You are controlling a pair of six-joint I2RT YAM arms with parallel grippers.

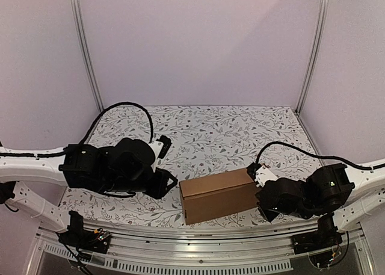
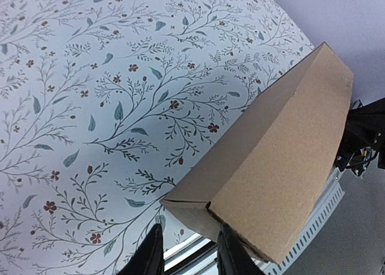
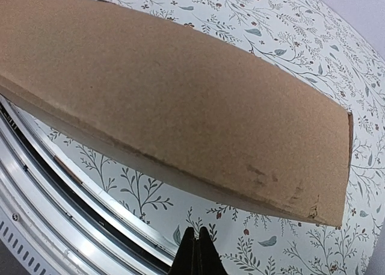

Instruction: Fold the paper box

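Floral-print tabletop (image 1: 210, 127), lilac walls (image 1: 192, 46) behind. Plain brown cardboard paper box (image 1: 219, 195) seen closed up as carton, parked near front edge between both arms. Left gripper (image 2: 189, 254) fingers parted, nothing held, just beside box end. Right gripper (image 3: 195, 256) pinched together, empty. Folding judged pretty much done; end flaps not checkable.

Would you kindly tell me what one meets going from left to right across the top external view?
left pincer → paper box → right pincer
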